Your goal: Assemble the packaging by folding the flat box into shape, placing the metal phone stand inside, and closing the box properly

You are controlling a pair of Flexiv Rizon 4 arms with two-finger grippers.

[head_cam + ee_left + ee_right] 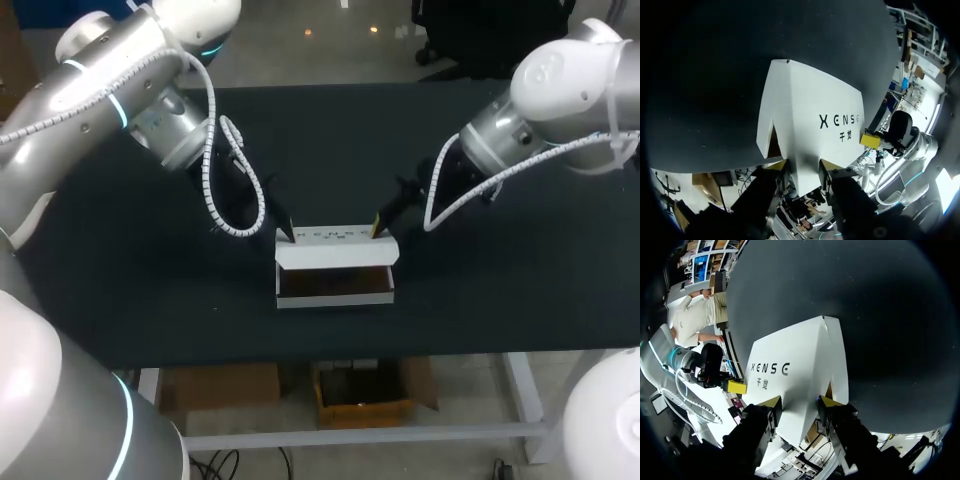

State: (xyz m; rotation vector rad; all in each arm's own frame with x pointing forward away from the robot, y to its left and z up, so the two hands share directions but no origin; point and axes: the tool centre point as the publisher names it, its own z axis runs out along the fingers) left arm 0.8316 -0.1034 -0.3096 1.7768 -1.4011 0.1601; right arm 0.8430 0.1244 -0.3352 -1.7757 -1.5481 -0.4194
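**Both grippers pinch the box's rear corners at mid-table**

The white box (337,252) sits near the middle of the black table (120,300), somewhat closer to the near edge. A band of bare cloth lies between its front and that edge. Open table stretches to its left, to its right and behind it. Only the two arms are close by, and the left arm's white coiled cable (232,190) hangs just beside the left gripper (285,233).

From above, the box's front stands open on a dark brown inside, and the printed lid (337,238) slopes over it from the back. What lies within is too dark to tell. The left gripper is at the lid's rear left corner and the right gripper (378,225) at its rear right corner. The arms come in slantwise from either side.

The wrist views add what the overhead one hides, which is how the fingers meet the card. In the left wrist view the printed panel spreads ahead of the gripper, and a narrow end of it runs down between the fingers (827,166). Each yellow tip lies against the white card from its own side, a pinch with the fingers set fairly wide. The right wrist view shows the same at the other corner, with a slit of brown at the fold beside one finger. Each wrist view also catches the other gripper's yellow tip past the panel's far end.
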